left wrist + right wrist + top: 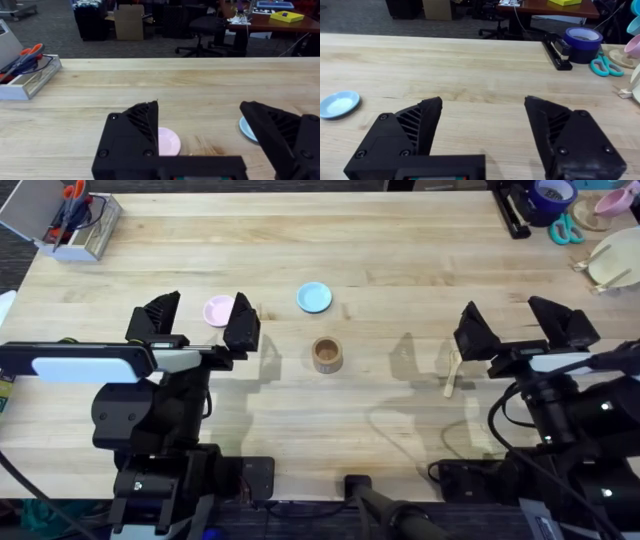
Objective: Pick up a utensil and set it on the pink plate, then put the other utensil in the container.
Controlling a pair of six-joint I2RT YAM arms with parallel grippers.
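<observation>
Hovering wide open and empty: left end effector (197, 320) above pink plate (218, 309); right end effector (527, 323) beside fork (452, 374)

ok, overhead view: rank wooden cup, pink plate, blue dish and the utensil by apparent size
1. Utensil, longest, though slim and partly hidden by the right gripper.
2. Wooden cup, blue dish: alike.
3. Pink plate: left gripper overlaps it, unsure.

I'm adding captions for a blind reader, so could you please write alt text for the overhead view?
Two black robot arms rest at the near edge of a wooden table, the left pincer open beside a pink plate and the right pincer open near a wooden utensil. Between them stand a light blue dish and a small wooden cup.
</observation>
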